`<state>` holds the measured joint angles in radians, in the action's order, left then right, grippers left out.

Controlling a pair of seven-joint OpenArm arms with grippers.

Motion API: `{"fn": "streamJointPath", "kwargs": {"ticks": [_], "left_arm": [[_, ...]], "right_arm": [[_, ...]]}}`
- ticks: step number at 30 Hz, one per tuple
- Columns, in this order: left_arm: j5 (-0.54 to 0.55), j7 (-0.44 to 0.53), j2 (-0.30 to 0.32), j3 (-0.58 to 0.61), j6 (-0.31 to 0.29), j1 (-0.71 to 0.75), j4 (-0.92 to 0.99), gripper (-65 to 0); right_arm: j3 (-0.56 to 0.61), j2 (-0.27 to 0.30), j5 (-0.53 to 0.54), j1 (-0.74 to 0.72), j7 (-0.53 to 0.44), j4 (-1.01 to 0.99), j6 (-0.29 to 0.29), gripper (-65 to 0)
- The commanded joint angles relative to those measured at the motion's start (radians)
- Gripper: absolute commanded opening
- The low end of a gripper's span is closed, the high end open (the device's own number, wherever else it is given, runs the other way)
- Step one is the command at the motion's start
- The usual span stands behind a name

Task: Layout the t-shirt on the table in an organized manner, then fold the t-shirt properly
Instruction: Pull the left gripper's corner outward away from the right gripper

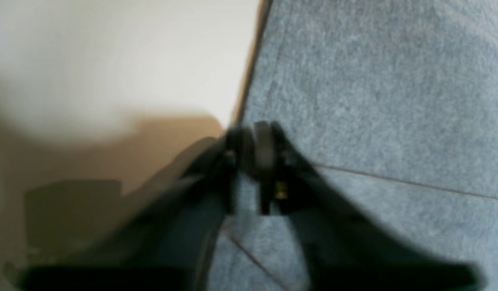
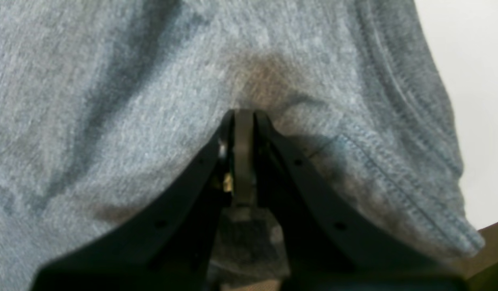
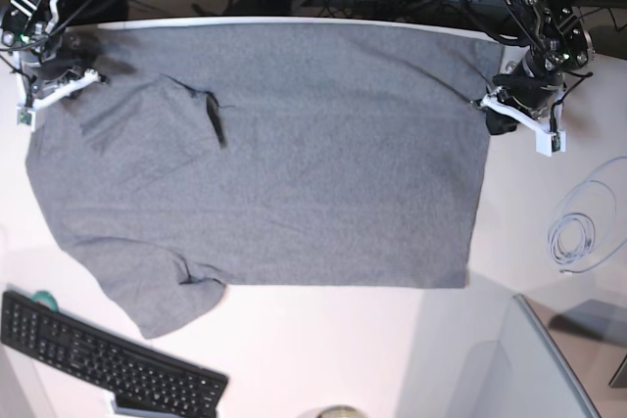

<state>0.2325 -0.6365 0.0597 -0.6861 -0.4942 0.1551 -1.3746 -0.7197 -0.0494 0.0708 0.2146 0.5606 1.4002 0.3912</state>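
The white, smooth table (image 3: 323, 340) is largely covered by the heather-grey t-shirt (image 3: 294, 163), which is spread nearly flat across its middle. One sleeve is seen extended toward 7 o'clock; a second sleeve is folded over near 10 o'clock, where a dark crease shows. Layout is judged almost done, and no fold is yet made. A black keyboard (image 3: 108, 354) lies at 7 o'clock. The right end effector (image 2: 242, 121) is clamped on soft knit fabric beside a stitched hem. The left end effector (image 1: 255, 137) sits at the hem edge, its jaws narrowly parted; whether cloth is held cannot be told.
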Motion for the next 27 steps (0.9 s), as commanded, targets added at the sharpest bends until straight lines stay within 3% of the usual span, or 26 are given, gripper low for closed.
{"fn": "streamJointPath", "kwargs": {"ticks": [1,4,8,12,17,19,22,23,27], "left_arm": [[0.009,0.022,0.018,-0.004,-0.002,-0.007,-0.021,-44.6],[0.009,0.022,0.018,-0.005,-0.002,-0.007,-0.027,-33.4],[0.009,0.02,0.015,-0.005,-0.002,-0.01,-0.076,-25.0],[0.018,0.014,-0.014,-0.008,-0.002,0.044,-0.239,-24.0],[0.107,0.013,-0.09,-0.045,-0.005,0.159,-0.384,-25.3],[0.117,0.014,-0.093,-0.045,-0.007,0.189,-0.369,-34.2],[0.123,0.02,-0.091,-0.05,-0.008,0.205,-0.292,-61.5],[0.123,0.02,-0.088,-0.051,-0.008,0.205,-0.268,-65.0],[0.121,0.022,-0.07,-0.05,-0.008,0.205,-0.197,-65.0]], "right_arm": [[-0.001,0.01,0.005,0.001,-0.012,0.015,0.001,-64.2],[-0.001,0.01,0.005,0.001,-0.011,0.017,0.002,-64.2],[-0.001,0.01,0.005,0.003,-0.011,0.018,0.002,-64.2],[-0.001,0.01,0.005,0.003,-0.009,0.021,0.002,-64.2],[-0.001,0.01,0.005,0.003,-0.009,0.021,0.002,-64.2],[-0.001,0.01,0.005,0.003,-0.011,0.021,0.002,-64.2],[-0.001,0.01,0.005,0.003,-0.011,0.021,0.002,-64.2],[-0.001,0.01,0.005,0.003,-0.011,0.021,0.002,-64.2],[-0.001,0.01,0.005,0.001,-0.011,0.021,0.002,-64.2]]}}
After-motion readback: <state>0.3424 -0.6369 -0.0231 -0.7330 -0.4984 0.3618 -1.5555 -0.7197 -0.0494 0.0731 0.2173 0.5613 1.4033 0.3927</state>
